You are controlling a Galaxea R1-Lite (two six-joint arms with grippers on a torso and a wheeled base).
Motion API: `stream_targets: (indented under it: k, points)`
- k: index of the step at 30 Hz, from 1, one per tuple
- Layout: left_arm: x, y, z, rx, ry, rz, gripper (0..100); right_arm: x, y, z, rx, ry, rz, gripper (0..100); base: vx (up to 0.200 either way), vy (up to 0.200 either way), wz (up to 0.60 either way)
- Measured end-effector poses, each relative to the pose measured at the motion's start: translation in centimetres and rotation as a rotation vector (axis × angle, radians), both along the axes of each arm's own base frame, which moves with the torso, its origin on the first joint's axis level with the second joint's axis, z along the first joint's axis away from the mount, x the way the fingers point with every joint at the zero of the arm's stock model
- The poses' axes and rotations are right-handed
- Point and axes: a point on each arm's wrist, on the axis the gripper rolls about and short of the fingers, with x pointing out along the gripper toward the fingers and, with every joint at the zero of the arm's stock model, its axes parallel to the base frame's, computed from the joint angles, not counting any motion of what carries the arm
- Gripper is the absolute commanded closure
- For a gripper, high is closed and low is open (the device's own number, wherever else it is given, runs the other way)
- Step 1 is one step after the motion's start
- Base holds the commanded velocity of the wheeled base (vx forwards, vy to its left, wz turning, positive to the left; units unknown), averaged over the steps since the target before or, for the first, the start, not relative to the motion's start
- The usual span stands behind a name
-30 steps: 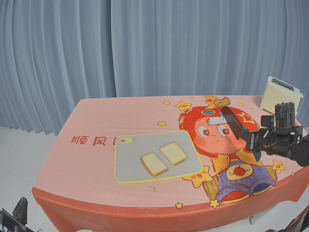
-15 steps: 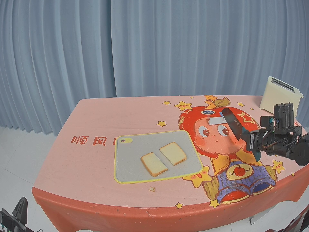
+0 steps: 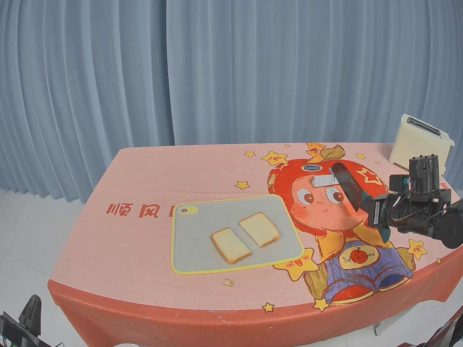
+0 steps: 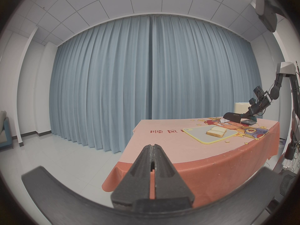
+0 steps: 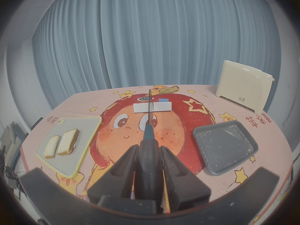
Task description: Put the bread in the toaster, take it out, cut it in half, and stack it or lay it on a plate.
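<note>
**Inspector A:** Firstly, the fingers. What do we record?

**Inspector B:** We find the right gripper (image 5: 148, 152) with both fingers (image 5: 125, 169) clamped on the dark handle of the knife (image 5: 149, 132). The handle fills the gap between them. On the left gripper (image 4: 152, 150), the fingers (image 4: 140, 169) are pressed together with nothing between them.

**Inspector A:** And how does the knife lie?

**Inspector B:** We see it raised clear of the table (image 3: 169, 169), over the cartoon face printed on the cloth. The blade points away from the gripper towards the far side. From the head view it tilts upward. It touches nothing on the table.

**Inspector A:** Where do we place the bread?

**Inspector B:** We find it cut in two on the grey cutting board (image 3: 193, 246), which has a yellow rim. The nearer half (image 3: 231, 245) and the farther half (image 3: 259, 229) lie flat, side by side, with a narrow gap between them. Both are well apart from the knife, on its left. A crumb (image 3: 227, 282) sits on the cloth just in front of the board.

**Inspector A:** What of the remaining items?

**Inspector B:** We note a dark grey tray (image 5: 225, 146) on the right side of the table, with specks on its floor. The cream toaster (image 3: 419, 143) stands upright at the far right corner, behind the tray. A white strip (image 5: 161, 107) lies on the cloth under the blade. The left gripper hangs off the table's left side, apart from everything on it.
</note>
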Motion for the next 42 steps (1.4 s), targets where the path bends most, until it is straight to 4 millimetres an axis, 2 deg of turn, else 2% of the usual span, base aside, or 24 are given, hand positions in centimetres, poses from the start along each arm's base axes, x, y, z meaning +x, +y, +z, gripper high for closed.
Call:
stream_targets:
  k: [42]
  points:
    - [0.0,0.0,0.0,0.0,0.0,0.0,100,1.2,0.2,-1.2,0.003,-0.004,-0.005,100,0.0,0.0,0.0]
